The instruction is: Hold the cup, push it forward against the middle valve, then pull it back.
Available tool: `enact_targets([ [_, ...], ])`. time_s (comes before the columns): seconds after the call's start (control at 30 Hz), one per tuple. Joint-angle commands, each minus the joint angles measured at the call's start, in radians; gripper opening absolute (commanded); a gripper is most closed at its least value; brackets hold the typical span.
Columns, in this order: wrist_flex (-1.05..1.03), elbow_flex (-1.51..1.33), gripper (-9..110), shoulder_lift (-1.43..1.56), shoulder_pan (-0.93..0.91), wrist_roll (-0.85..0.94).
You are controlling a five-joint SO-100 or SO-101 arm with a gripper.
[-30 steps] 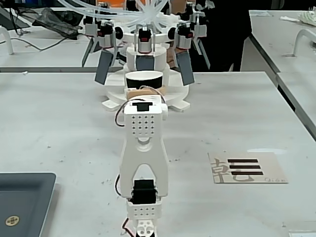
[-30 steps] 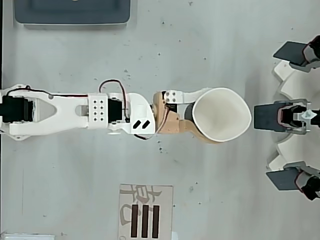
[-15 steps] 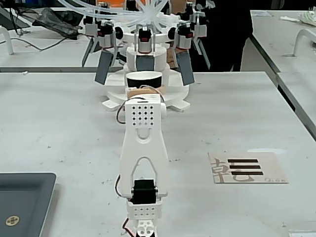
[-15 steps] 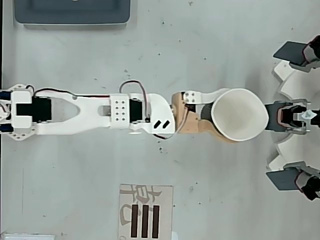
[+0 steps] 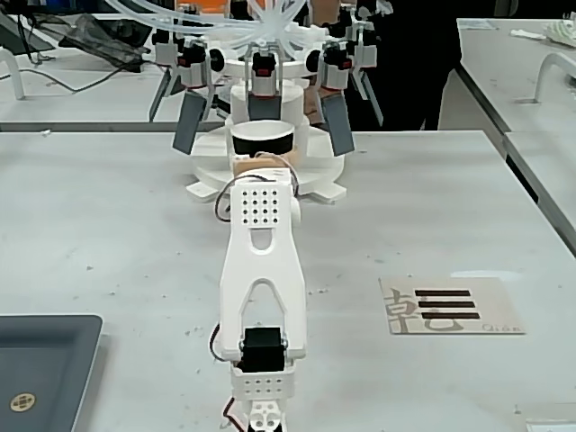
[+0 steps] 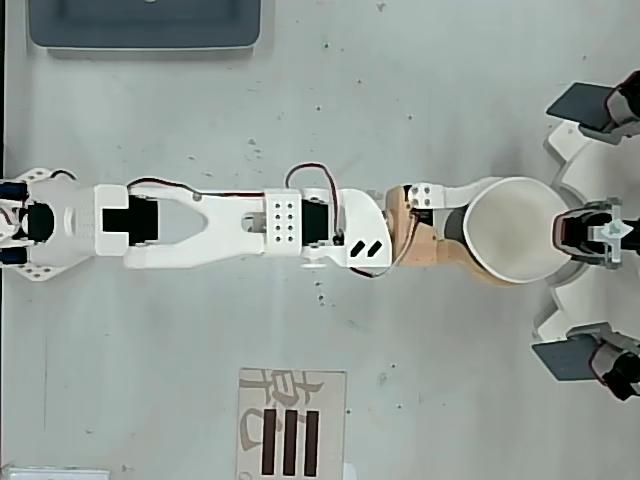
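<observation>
The gripper (image 6: 455,222) is closed around the cup (image 6: 515,228), whose far rim touches the middle valve (image 6: 568,232) directly ahead.

Bright, even overhead light — soft shadows, slight blur.

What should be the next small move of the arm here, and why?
Probably ease back. In the overhead view the cup, held in the gripper, already has its rim at the middle valve, so the push looks done.
</observation>
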State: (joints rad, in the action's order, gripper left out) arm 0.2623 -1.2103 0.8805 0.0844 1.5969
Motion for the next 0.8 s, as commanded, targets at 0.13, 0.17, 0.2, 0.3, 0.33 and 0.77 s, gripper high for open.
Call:
enact_targets([
  [0.13,0.037,-0.143,3,0.160,-0.012,-0.002],
  [0.17,0.058,-0.207,3,0.206,-0.012,-0.002],
  [0.2,0.078,-0.273,3,0.255,-0.012,0.000],
  [0.3,0.127,-0.459,3,0.397,-0.012,0.002],
  [0.33,0.132,-0.511,3,0.443,-0.012,0.003],
  [0.77,0.163,-0.807,3,0.713,-0.014,0.006],
])
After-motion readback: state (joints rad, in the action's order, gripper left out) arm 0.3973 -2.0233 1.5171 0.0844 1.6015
